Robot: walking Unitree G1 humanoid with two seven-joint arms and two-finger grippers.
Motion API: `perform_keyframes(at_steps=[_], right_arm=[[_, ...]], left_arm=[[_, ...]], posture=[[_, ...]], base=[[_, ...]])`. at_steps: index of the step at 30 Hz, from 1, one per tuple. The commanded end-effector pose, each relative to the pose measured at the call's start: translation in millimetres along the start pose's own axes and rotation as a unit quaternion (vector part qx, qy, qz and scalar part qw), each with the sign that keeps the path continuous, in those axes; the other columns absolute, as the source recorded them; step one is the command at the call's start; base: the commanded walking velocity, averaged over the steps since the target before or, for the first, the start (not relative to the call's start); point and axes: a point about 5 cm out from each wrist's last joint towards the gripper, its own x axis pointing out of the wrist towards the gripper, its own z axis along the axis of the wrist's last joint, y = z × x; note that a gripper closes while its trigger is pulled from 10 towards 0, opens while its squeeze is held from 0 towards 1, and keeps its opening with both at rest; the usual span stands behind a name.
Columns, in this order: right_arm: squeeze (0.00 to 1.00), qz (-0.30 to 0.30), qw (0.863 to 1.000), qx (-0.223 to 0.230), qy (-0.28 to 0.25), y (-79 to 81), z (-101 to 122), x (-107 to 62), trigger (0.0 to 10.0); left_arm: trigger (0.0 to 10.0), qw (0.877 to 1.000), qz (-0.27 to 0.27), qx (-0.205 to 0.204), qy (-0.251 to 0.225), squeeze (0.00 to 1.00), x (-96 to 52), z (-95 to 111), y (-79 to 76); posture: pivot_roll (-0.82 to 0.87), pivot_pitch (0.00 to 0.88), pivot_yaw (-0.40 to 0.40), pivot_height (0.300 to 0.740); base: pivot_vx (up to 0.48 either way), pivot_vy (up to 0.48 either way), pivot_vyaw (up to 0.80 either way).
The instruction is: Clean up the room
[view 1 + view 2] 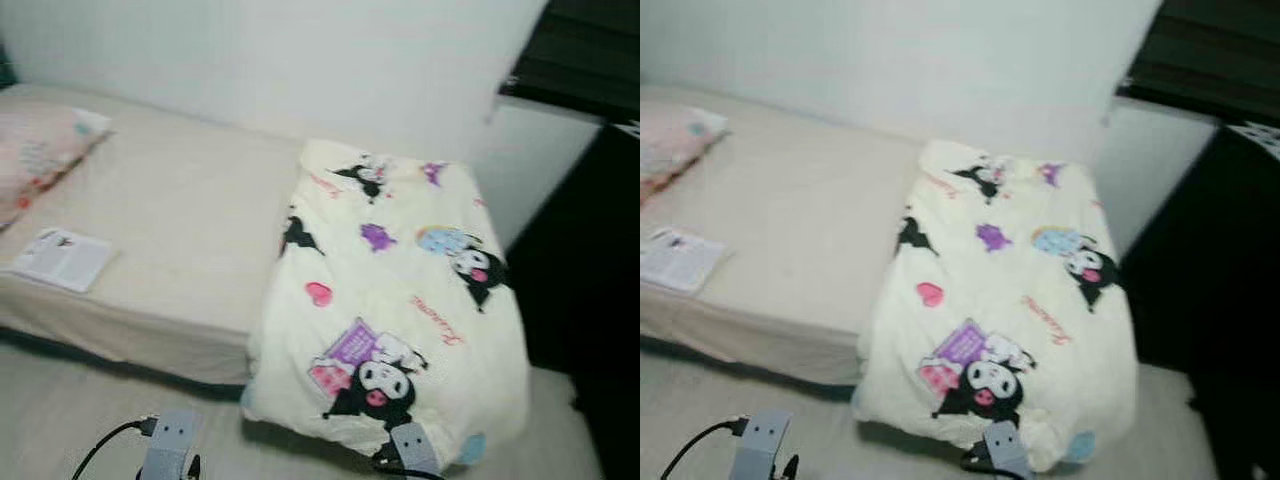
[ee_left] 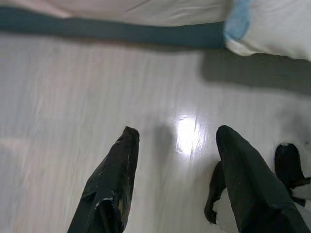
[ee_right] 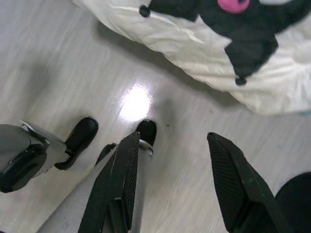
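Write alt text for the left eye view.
A folded cream comforter printed with cartoon characters lies on a beige bed, overhanging its front edge toward the floor. A booklet and a pink pillow sit further left.

Bed (image 1: 170, 240) with quilt (image 1: 390, 300), booklet (image 1: 62, 258), pillow (image 1: 35, 155)

Two silver-grey arm ends, each with small dark screw dots — a black cable (image 1: 105, 443) loops from the left one. Both grippers carry two long black fingers (image 3: 116, 187), the right one's ribbed inside.
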Motion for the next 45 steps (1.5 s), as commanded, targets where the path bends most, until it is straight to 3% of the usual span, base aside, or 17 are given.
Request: perform_keyframes(at_steps=[1,6,10,15,16,17,18,19,22,25,27,28,30,32,35,45], right_arm=[[0.0,-0.003,1.0,0.015,-0.006,-5.0,1,-0.9,10.0],[0.0,0.004,0.999,0.019,-0.032,-1.9,15,2.5,10.0],[0.0,0.022,0.995,0.037,-0.095,5.9,48,8.0,10.0],[0.0,0.046,0.987,0.035,-0.15,13.3,75,9.2,10.0],[0.0,0.058,0.98,0.041,-0.183,17.6,89,8.7,10.0],[0.0,0.058,0.98,0.041,-0.183,17.6,89,8.7,10.0],[0.0,0.07,0.971,0.054,-0.22,21.7,105,7.0,10.0],[0.0,0.07,0.971,0.054,-0.22,21.7,105,7.0,10.0],[0.0,0.088,0.953,0.077,-0.28,28.4,131,1.9,10.0],[0.0,0.088,0.953,0.077,-0.28,28.4,131,1.9,10.0],[0.0,0.104,0.93,0.095,-0.34,34.2,157,-8.2,10.0],[0.0,0.104,0.93,0.095,-0.34,34.2,157,-8.2,10.0],[0.0,0.113,0.913,0.1,-0.38,36.9,173,-18.2,10.0],[0.0,0.113,0.913,0.1,-0.38,36.9,173,-18.2,10.0],[0.0,0.113,0.915,0.082,-0.379,35.3,164,-19.8,10.0],[0.0,0.115,0.923,0.078,-0.358,33.0,147,-21.3,10.0]], left_arm=[[10.0,1.0,-0.008,0.002,0.011,0.0,-2.0,-6,-4.7],[10.0,1.0,-0.005,0.005,0.003,0.0,-1.0,-3,-3.5],[10.0,0.999,0.007,-0.012,-0.029,0.0,3.1,13,2.8],[10.0,0.997,0.013,-0.022,-0.074,0.0,6.5,33,8.6],[10.0,0.994,0.015,-0.023,-0.108,0.0,7.7,48,11.6],[10.0,0.994,0.015,-0.023,-0.108,0.0,7.7,48,11.6],[10.0,0.989,0.012,-0.026,-0.146,0.0,8.0,66,13.2],[10.0,0.989,0.012,-0.026,-0.146,0.0,8.0,66,13.2],[10.0,0.978,0.0,-0.031,-0.206,0.0,5.6,96,10.9],[10.0,0.978,0.0,-0.031,-0.206,0.0,5.6,96,10.9],[10.0,0.966,-0.024,-0.016,-0.257,0.0,-1.8,119,-0.9],[10.0,0.966,-0.024,-0.016,-0.257,0.0,-1.8,119,-0.9],[10.0,0.956,-0.043,0.019,-0.291,0.0,-10.0,129,-11.7],[10.0,0.956,-0.043,0.019,-0.291,0.0,-10.0,129,-11.7],[10.0,0.954,-0.055,0.058,-0.288,0.0,-14.1,116,-17.6],[10.0,0.957,-0.055,0.057,-0.28,0.0,-22.6,107,-21.7]], posture=[[0.05,0.0,-0.054,0.74],[0.05,0.0,-0.053,0.74],[0.05,0.0,-0.056,0.74],[0.05,0.0,-0.058,0.74],[0.05,0.0,-0.059,0.74],[0.05,0.0,-0.059,0.74],[0.06,0.0,-0.061,0.74],[0.06,0.0,-0.061,0.74],[0.05,0.0,-0.063,0.74],[0.05,0.0,-0.063,0.74],[0.05,0.01,-0.066,0.74],[0.05,0.01,-0.066,0.74],[0.04,0.015,-0.068,0.74],[0.04,0.015,-0.068,0.74],[0.03,0.031,-0.079,0.74],[0.02,0.052,-0.091,0.74]], base=[[0.0,0.0,0.76],[0.0,0.0,0.76],[0.0,0.0,0.76],[0.0,0.0,0.75],[0.0,0.0,0.74],[0.0,0.0,0.74],[0.0,0.0,0.74],[0.0,0.0,0.74],[0.0,0.0,0.74],[0.0,0.0,0.74],[0.0,0.0,0.73],[0.0,0.0,0.72],[0.0,0.0,0.72],[0.0,0.0,0.72],[0.0,0.0,0.72],[0.0,0.0,0.72]])
